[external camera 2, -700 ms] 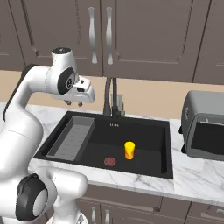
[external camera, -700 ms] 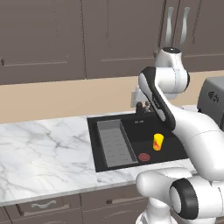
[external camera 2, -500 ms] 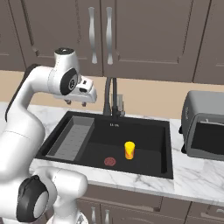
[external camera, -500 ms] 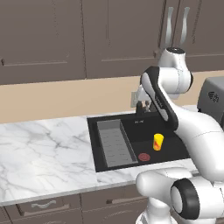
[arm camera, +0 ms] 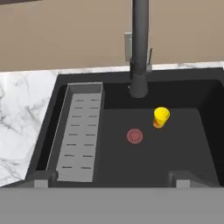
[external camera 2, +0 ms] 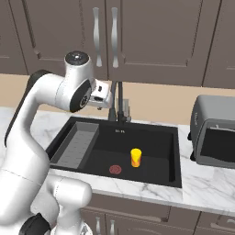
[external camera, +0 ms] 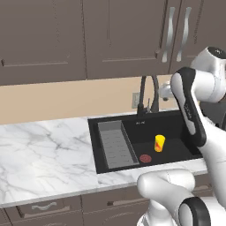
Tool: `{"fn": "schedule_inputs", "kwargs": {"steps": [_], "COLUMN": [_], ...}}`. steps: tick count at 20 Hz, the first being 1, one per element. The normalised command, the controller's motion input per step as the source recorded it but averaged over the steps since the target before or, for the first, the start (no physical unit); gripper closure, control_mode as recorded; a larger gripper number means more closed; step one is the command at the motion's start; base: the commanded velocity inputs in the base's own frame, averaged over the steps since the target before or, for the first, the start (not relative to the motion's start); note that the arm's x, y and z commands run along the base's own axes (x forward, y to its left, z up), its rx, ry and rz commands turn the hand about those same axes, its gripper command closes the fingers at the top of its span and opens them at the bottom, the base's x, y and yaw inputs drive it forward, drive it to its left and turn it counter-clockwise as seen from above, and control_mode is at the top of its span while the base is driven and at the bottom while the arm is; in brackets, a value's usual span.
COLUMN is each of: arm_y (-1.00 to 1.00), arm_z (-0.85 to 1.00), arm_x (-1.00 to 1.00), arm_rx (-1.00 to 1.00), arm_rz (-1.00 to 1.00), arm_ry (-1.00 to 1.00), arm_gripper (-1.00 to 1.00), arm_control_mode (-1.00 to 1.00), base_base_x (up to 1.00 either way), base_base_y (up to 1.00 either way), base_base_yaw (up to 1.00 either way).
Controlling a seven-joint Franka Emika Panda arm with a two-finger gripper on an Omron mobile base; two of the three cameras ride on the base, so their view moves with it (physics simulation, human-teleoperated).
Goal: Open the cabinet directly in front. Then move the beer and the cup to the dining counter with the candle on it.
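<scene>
Cabinet (external camera 2: 137, 41) doors shut – both long silver handles (external camera 2: 105, 36) side by side at the centre seam, directly above the sink. The cup (external camera 2: 135, 157) stands upright on the floor of the black sink (external camera: 185, 152), right of the red drain (arm camera: 134, 136) and towards the sink's right wall; same in the hand view, cup (arm camera: 161, 117) just below and right of the faucet base. Grey drain tray (arm camera: 81, 131) sits along the sink's left wall. Black faucet (external camera 2: 120, 103) rises from the sink's back edge, with a wall outlet (external camera: 136, 100) behind it.

Gripper (arm camera: 112, 186) hangs above the sink's front edge, looking down into the basin – jaws spread wide, fingertips (arm camera: 43, 180) far apart at the bottom of the hand view, nothing between them. Well clear of the cup.

White marble worktop (external camera: 44, 154) runs left of the sink; a grey toaster oven (external camera 2: 213, 135) stands on it near the sink's right edge.
</scene>
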Motion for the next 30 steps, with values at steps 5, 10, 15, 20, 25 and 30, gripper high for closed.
{"fn": "schedule_inputs", "kwargs": {"steps": [5,10,15,20,25,30], "arm_y": [0.01,0.02,-0.03,-0.08,-0.23,-0.26], "arm_z": [0.75,0.62,0.7,0.55,0.14,0.21], "arm_x": [-0.1,0.0,-0.02,-0.15,-0.73,-0.53], "arm_rx": [-0.07,-0.19,-0.18,-0.15,-0.05,0.0], "arm_rz": [-0.02,-0.03,-0.01,0.0,0.0,-0.01], "arm_ry": [-0.28,-0.23,-0.23,-0.26,-0.26,-0.3], "arm_gripper": [-1.0,-1.0,-1.0,-1.0,-1.0,-1.0], "arm_control_mode": [-1.0,-1.0,-1.0,-1.0,-1.0,-1.0], "base_base_x": [0.0,0.0,0.0,0.0,0.0,0.0], "base_base_y": [0.0,0.0,0.0,0.0,0.0,0.0], "base_base_yaw": [0.0,0.0,0.0,0.0,0.0,0.0]}}
